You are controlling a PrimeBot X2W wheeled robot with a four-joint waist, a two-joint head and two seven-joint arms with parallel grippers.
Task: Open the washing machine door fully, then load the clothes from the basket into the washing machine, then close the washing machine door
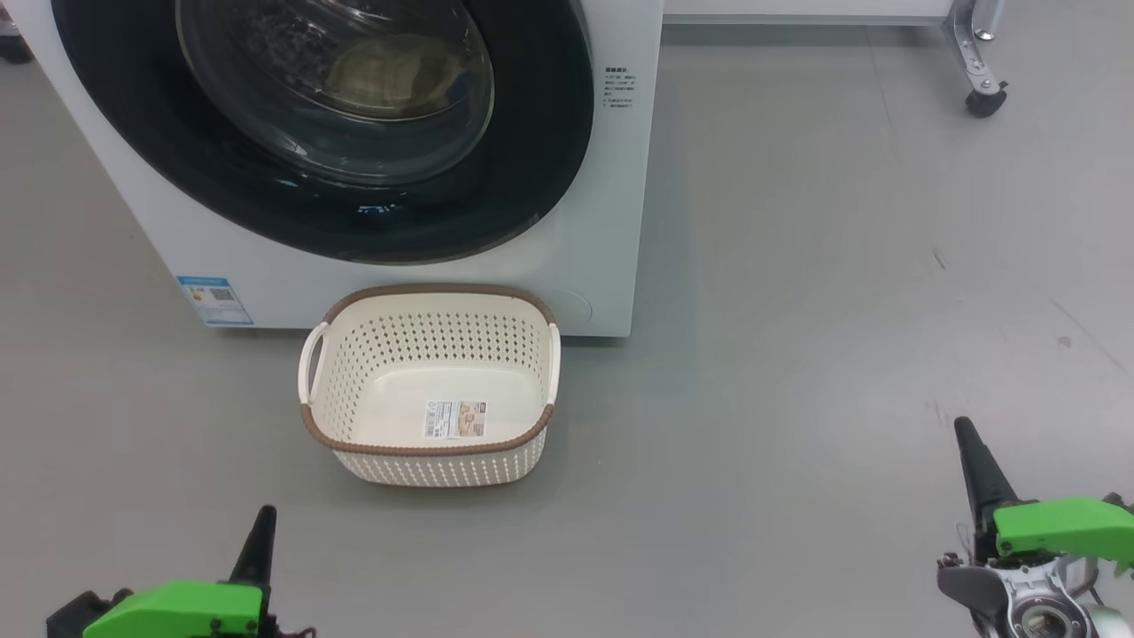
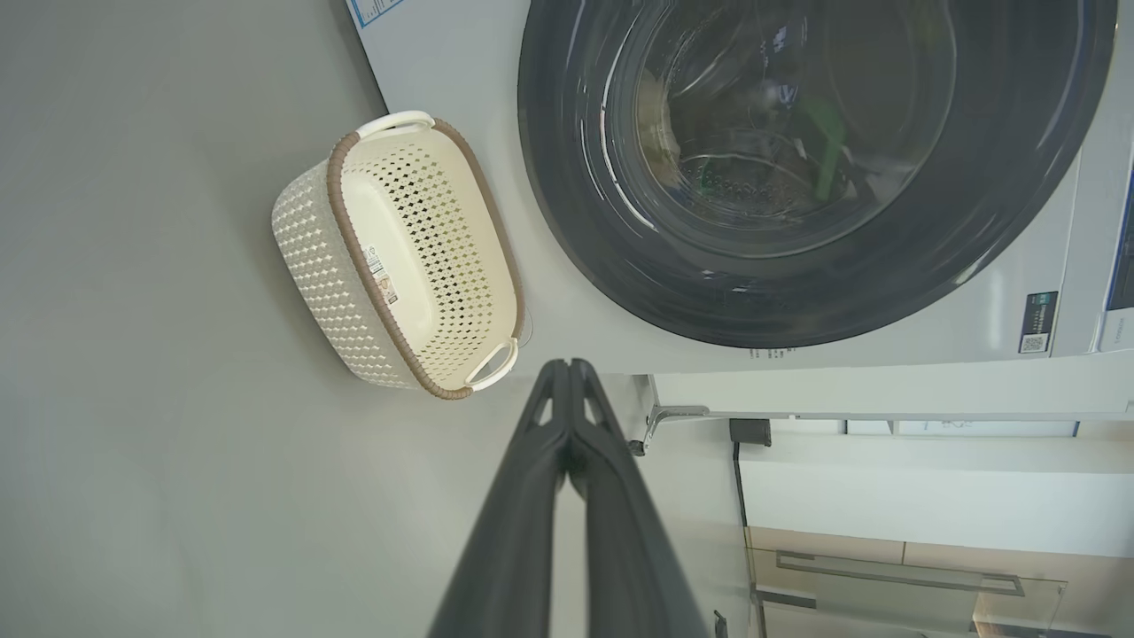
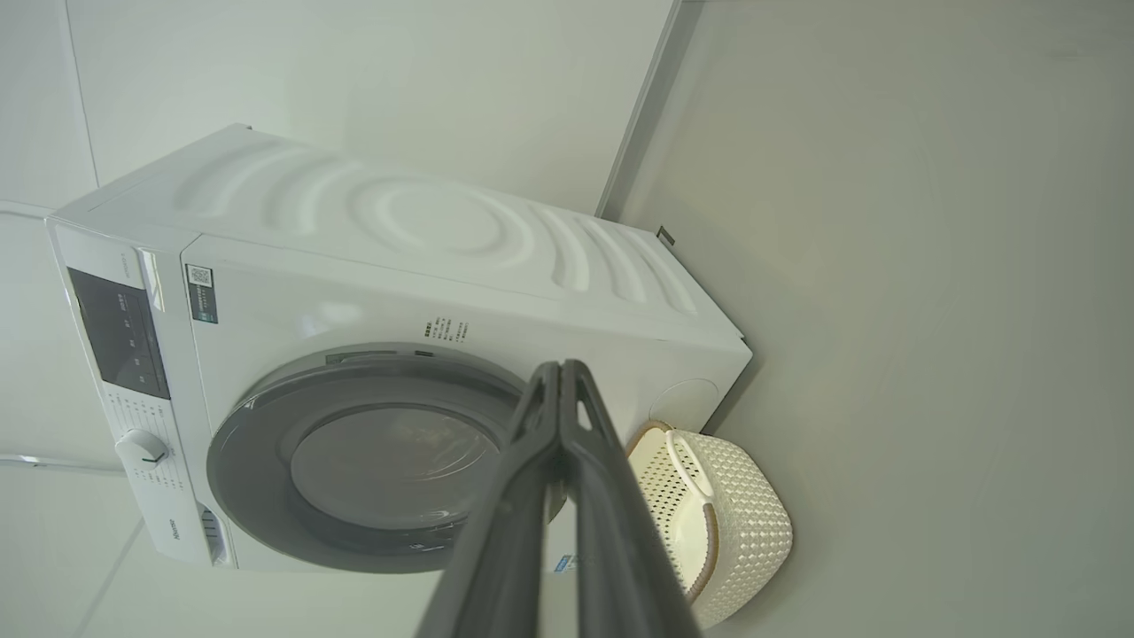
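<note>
Top of frame, the washing machine door [image 1: 549,133] sits shut with pale clothes [image 1: 394,75] behind its glass; the basket [image 1: 431,341] at centre is empty. Left gripper [image 1: 264,518] and right gripper [image 1: 966,434], in the lower corners, are pinched closed on nothing. Probably all that remains is checking the door sits flush

Left tool [image 1: 264,525] pinched closed, empty; right tool [image 1: 967,439] likewise

The basket [image 1: 443,465] is being supported by the floor [image 1: 797,354], just before the washing machine [image 1: 611,221], beneath the washing machine door [image 1: 549,115].
</note>
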